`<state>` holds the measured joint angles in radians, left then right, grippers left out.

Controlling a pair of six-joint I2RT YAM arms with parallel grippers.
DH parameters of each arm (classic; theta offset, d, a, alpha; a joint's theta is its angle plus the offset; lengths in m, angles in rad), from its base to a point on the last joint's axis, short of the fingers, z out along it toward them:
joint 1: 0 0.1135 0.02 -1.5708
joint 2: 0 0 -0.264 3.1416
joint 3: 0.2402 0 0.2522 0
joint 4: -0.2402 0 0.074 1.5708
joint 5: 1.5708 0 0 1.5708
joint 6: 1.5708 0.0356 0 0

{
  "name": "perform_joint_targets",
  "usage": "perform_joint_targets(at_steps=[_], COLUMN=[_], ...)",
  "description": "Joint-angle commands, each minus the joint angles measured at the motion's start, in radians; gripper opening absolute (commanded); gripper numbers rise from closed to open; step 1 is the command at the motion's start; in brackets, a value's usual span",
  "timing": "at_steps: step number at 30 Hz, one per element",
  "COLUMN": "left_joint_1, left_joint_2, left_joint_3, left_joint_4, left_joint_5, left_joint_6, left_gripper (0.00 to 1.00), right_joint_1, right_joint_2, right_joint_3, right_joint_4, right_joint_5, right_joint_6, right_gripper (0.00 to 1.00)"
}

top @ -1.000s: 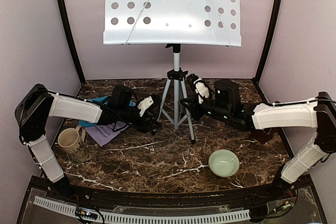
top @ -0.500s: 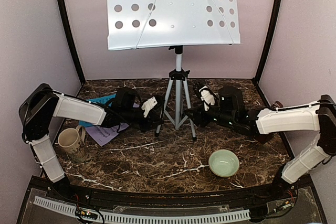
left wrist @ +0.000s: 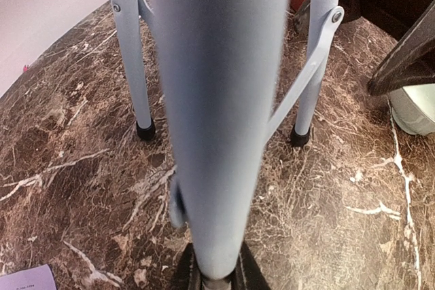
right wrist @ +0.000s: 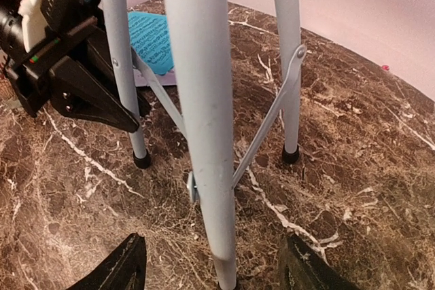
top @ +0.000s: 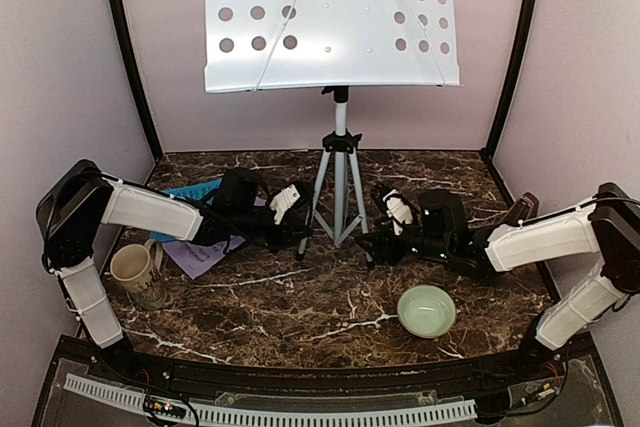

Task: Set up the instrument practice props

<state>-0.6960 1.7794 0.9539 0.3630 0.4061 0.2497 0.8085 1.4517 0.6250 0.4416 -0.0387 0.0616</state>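
The silver-white music stand (top: 330, 17) is upright on its tripod (top: 340, 182) at the middle back. My left gripper (top: 300, 234) is shut on the tripod's left leg (left wrist: 217, 134), and its dark fingers (left wrist: 182, 273) squeeze the tube near the foot. My right gripper (top: 372, 247) is open, its fingertips (right wrist: 121, 266) wide on either side of the right leg (right wrist: 204, 134) without touching it. The blue sheet (top: 195, 190) and lilac sheet (top: 200, 255) lie flat under my left arm. A small reddish-brown object (top: 527, 203), perhaps the metronome, peeks out behind my right arm.
A beige mug (top: 132, 269) stands at the front left beside the left arm. A pale green bowl (top: 427, 310) sits at the front right, just in front of my right forearm. Lilac walls close in the marble table (top: 300, 317) on three sides.
My left gripper closed on the left tripod leg. My right gripper let go of the right leg, opened and slid down towards its foot. The stand shifted slightly to the right.
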Motion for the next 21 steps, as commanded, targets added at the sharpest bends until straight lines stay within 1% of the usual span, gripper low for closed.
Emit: perform_joint_targets(at_steps=[1,4,7,11,15,21], left_joint_1=[-0.01,-0.011,-0.011,-0.014,-0.016,-0.016], left_joint_2=[-0.018,-0.02,-0.021,-0.024,-0.034,-0.097], left_joint_3=[0.016,0.023,0.034,0.037,0.04,-0.008], left_joint_4=[0.027,0.024,0.014,-0.004,-0.049,-0.07], left_joint_5=[0.012,0.004,0.01,0.005,-0.049,-0.098], left_joint_6=[-0.025,-0.039,-0.061,-0.063,-0.06,-0.101], left_gripper=[0.02,0.0,0.0,0.0,0.0,0.0], right_joint_1=[-0.008,-0.008,-0.008,-0.012,-0.015,-0.022], right_joint_2=[0.091,0.155,0.178,0.173,0.158,0.065], right_joint_3=[0.052,0.083,0.085,0.068,0.065,0.013], right_joint_4=[0.098,0.107,0.122,0.143,0.105,0.03], right_joint_5=[-0.025,-0.035,-0.036,-0.014,-0.008,0.02], right_joint_6=[-0.022,-0.029,-0.026,-0.018,-0.031,-0.005], right_gripper=[0.65,0.6,0.49,0.27,0.0,0.0])
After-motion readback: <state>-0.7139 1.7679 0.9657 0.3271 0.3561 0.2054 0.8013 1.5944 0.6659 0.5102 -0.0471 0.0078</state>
